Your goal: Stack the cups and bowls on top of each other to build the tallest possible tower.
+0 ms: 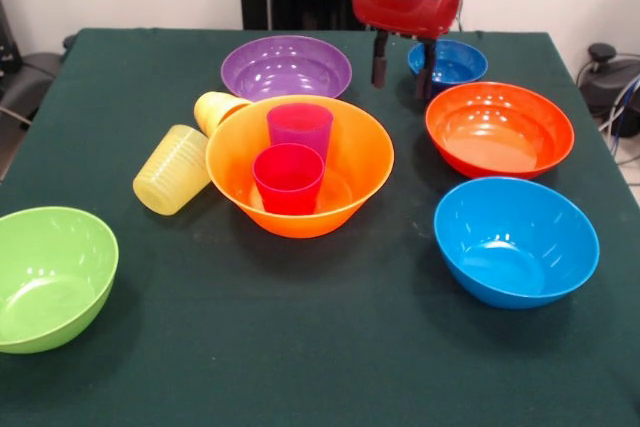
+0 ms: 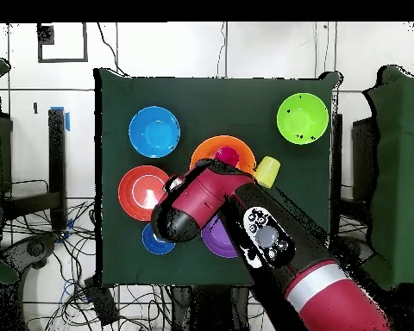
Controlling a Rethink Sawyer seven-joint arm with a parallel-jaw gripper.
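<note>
The open-fingered gripper (image 1: 403,67) hangs, seemingly empty, between the purple bowl (image 1: 286,67) and the dark blue bowl (image 1: 448,61).

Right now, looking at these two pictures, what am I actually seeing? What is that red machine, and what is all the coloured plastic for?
The red machine is a robot arm; its gripper, two dark fingers standing apart, hangs empty over the table. One picture is taken from across the table, facing the robot. The other looks straight down, so the arm covers part of the scene.

On the green cloth lie plastic bowls meant for stacking: a large orange-yellow bowl with a red-pink cup and a purple cup standing inside it, a purple bowl, a red-orange bowl, a light blue bowl, a lime green bowl and a small dark blue bowl. Two yellow cups lie tipped beside the orange-yellow bowl.
</note>
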